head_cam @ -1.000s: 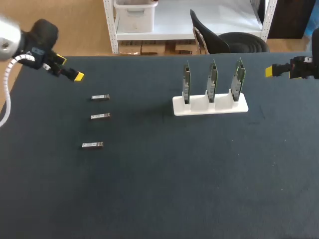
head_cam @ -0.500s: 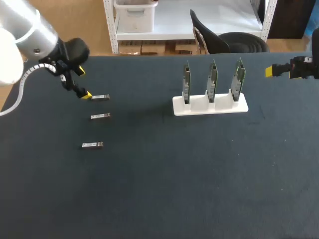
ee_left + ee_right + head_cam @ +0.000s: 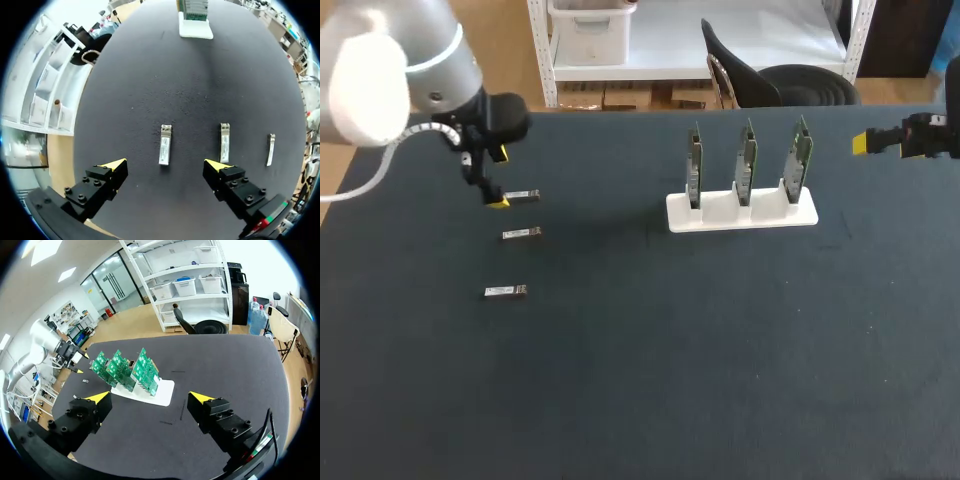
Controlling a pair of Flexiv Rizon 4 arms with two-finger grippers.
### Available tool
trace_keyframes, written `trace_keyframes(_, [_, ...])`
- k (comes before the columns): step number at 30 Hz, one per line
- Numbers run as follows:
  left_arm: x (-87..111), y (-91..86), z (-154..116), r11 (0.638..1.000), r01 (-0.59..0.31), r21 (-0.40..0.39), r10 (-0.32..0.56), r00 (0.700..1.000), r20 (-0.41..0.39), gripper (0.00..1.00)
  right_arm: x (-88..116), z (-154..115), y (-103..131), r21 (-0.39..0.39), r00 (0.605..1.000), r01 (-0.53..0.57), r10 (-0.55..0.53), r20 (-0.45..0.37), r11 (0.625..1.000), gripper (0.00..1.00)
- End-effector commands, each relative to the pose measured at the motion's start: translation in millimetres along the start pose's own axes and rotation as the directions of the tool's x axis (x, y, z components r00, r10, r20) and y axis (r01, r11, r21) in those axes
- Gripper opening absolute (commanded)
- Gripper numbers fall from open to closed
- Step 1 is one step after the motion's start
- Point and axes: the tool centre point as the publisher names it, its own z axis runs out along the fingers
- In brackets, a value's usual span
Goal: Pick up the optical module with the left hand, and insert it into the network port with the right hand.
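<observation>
Jaws open by the modules

Your left jaws hang over the back-left of the tabletop (image 3: 640, 380), spread wide. Three modules lie flat in a row: the first module (image 3: 165, 144) just ahead of the gap between the tips, the middle module (image 3: 225, 142) and last module (image 3: 270, 149) beside it. Your right jaws stand apart too, at the right edge, well apart from the white stand (image 3: 741, 212) with its green boards (image 3: 747, 160).

table (image 3: 670, 380) plain dark blue-black; optical modules (image 3: 521, 196) silver-grey; stand (image 3: 740, 214) white; boards (image 3: 747, 160) green; left gripper (image 3: 165, 164) and right gripper (image 3: 150, 397) black, yellow tips
</observation>
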Motion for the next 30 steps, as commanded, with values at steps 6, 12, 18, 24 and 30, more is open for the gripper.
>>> trace_keyframes(6, [1.3, 6.3, 19, 0.999, 0.002, 0.034, 0.002, 0.99, -0.141, 1.0, 0, 0, 0, 0.0, 1.0, 0.0, 0.0, 0.0, 1.0, 1.0])
trace_keyframes(12, [2.5, 5.9, 22, 0.998, 0.038, 0.051, -0.03, 0.988, -0.152, 1.0, 0, 0, 0, 0.0, 1.0, 0.0, 0.0, 0.0, 1.0, 1.0])
trace_keyframes(18, [0.2, 3.6, 26, 0.998, 0.035, 0.056, -0.026, 0.988, -0.154, 1.0, 0, 0, 0, 0.0, 1.0, 0.0, 0.0, 0.0, 1.0, 1.0])
trace_keyframes(24, [-0.5, 4.2, 29, 0.996, 0.05, 0.072, -0.038, 0.987, -0.155, 1.0, 0, 0, 0, 0.0, 1.0, 0.0, 0.0, 0.0, 1.0, 1.0])
trace_keyframes(30, [-0.6, 4.9, 32, 0.991, 0.101, 0.092, -0.086, 0.985, -0.152, 1.0, 0, 0, 0, 0.0, 1.0, 0.0, 0.0, 0.0, 1.0, 1.0])
